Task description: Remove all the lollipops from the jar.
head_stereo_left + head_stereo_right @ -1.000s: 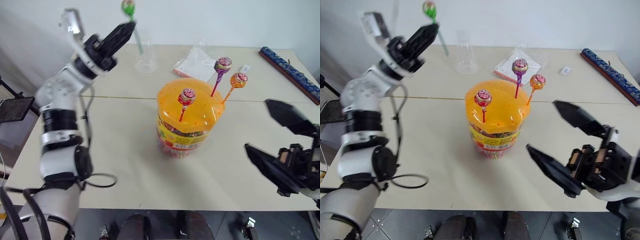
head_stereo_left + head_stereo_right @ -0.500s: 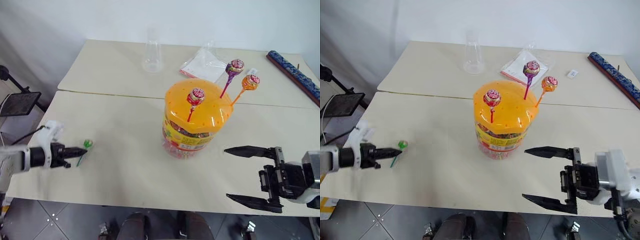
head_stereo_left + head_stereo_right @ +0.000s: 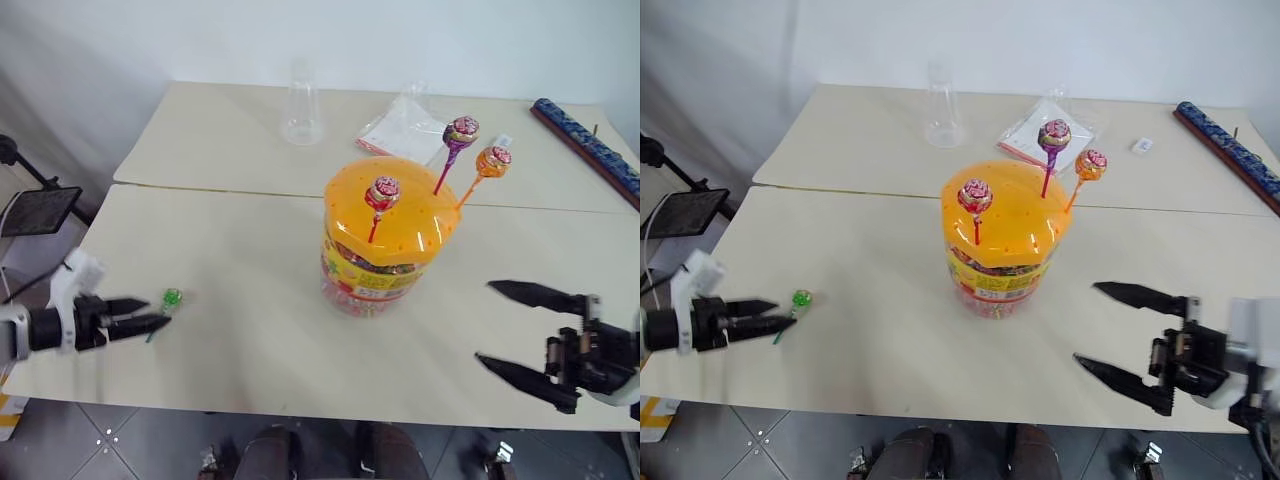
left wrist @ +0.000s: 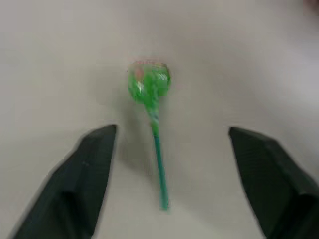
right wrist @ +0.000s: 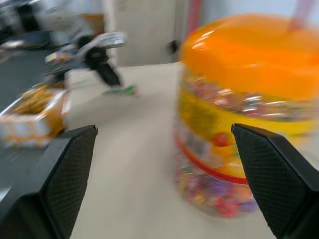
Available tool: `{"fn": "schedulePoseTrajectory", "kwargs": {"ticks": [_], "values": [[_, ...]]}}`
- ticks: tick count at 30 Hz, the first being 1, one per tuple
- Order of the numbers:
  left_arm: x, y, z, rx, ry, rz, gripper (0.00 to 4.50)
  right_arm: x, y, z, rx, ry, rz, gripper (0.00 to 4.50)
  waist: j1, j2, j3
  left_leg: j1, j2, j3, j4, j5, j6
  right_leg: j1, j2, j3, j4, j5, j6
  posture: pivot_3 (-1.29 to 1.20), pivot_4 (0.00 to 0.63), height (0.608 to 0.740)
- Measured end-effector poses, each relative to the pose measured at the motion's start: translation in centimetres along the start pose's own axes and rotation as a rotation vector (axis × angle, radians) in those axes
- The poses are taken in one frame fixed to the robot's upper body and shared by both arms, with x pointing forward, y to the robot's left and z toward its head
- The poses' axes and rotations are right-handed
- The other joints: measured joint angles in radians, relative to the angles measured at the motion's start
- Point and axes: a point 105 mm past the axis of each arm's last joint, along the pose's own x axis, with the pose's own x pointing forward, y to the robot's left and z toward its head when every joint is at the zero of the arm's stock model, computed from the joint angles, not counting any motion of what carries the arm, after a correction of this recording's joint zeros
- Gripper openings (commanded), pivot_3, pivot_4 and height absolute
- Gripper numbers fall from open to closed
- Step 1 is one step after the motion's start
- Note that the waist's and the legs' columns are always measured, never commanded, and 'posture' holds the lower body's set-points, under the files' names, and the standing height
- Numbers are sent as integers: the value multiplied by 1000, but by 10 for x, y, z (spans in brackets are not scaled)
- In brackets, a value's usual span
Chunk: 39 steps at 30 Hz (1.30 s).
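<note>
The jar (image 3: 380, 262) is a clear tub with an orange domed lid, standing mid-table. Three lollipops stick up from the lid: one on a red stick (image 3: 382, 192), one on a purple stick (image 3: 461, 130) and one on an orange stick (image 3: 493, 160). A green-stick lollipop (image 3: 171, 297) lies flat on the table near its front left corner. My left gripper (image 3: 158, 312) is open just left of it, and the stick (image 4: 158, 169) lies free between the spread fingers. My right gripper (image 3: 484, 322) hangs open to the right of the jar, holding nothing.
At the back stand a small clear plastic cup (image 3: 301, 118) and a crumpled plastic bag (image 3: 405, 125). A dark blue patterned strip (image 3: 590, 150) lies along the far right edge. A seam (image 3: 220, 190) joins two tabletops. A black stand (image 3: 35, 210) is off the left side.
My left arm swung down from high at the back to the front left corner, then opened and let go of the green lollipop, which now lies on the table. The right gripper drifted down.
</note>
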Motion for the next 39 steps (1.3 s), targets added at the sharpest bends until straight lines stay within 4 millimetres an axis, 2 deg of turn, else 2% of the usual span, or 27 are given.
{"fn": "schedulePoseTrajectory", "kwargs": {"ticks": [2, 5, 7, 9, 12, 17, 25, 29, 32, 39], "values": [[-4, -8, 27, 136, -98, -110, 4362, -7, -1, 8, -10, -13, -77, 4500, -2, 0, 0, 0, 0, 4, 0, -1, -1, 0, 0, -3, 2, 0, 0, 0, 150, 740], [-3, -25, 56, 217, -177, -282, 4362, -19, 1, 14, 6, -8, -157, 4500, -5, 0, 0, 2, -1, 10, 0, 0, 5, 0, 3, -7, 4, 0, 1, 0, 150, 740], [8, -38, 86, 272, -271, -386, 4362, -31, -1, 21, -9, -32, -241, 4500, -1, -1, -1, 1, -1, 9, 0, 1, 7, 0, 5, -6, 4, 1, 2, 0, 150, 740], [23, -62, 113, 314, -367, -535, 4362, -35, 3, 29, -31, -60, -282, 4500, 2, -2, -1, 2, -1, 12, 1, 1, 8, 0, 6, -3, 3, 2, 4, 0, 150, 740], [55, -101, 136, 370, -429, -745, 4362, -39, 14, 28, -9, -53, -320, 4500, 4, -3, -2, 2, -2, 13, 1, 2, 8, 0, 8, 0, 4, 2, 4, 0, 150, 740], [92, -151, 140, 452, -400, -928, 4362, -40, 28, 32, -29, -93, -377, 4500, -16, -3, -2, 4, 0, 16, 1, 1, 7, -2, 15, 6, 2, 2, 4, 0, 150, 740], [119, -180, 162, 473, -459, -938, 4362, -45, 41, 29, -46, -98, -438, 4500, -3, -2, -2, 3, 1, 15, 2, 2, 8, -2, 13, 11, 2, 2, 4, 0, 150, 740], [121, -190, 166, 488, -447, -971, 4362, -51, 47, 27, -53, -90, -478, 4500, -5, -2, -2, 3, 1, 15, 2, 2, 8, -2, 14, 12, 2, 2, 4, 0, 150, 740], [120, -195, 168, 506, -429, -1000, 3785, -52, 51, 24, -51, -87, -476, 4500, -6, -2, -2, 3, 1, 15, 2, 2, 8, -2, 14, 12, 2, 2, 4, 0, 150, 740], [121, -206, 162, 521, -375, -1051, 1639, -53, 52, 26, -84, -86, -479, 4500, -4, -2, -2, 3, 1, 15, 2, 2, 8, -2, 14, 13, 2, 2, 3, 0, 150, 740]]}}
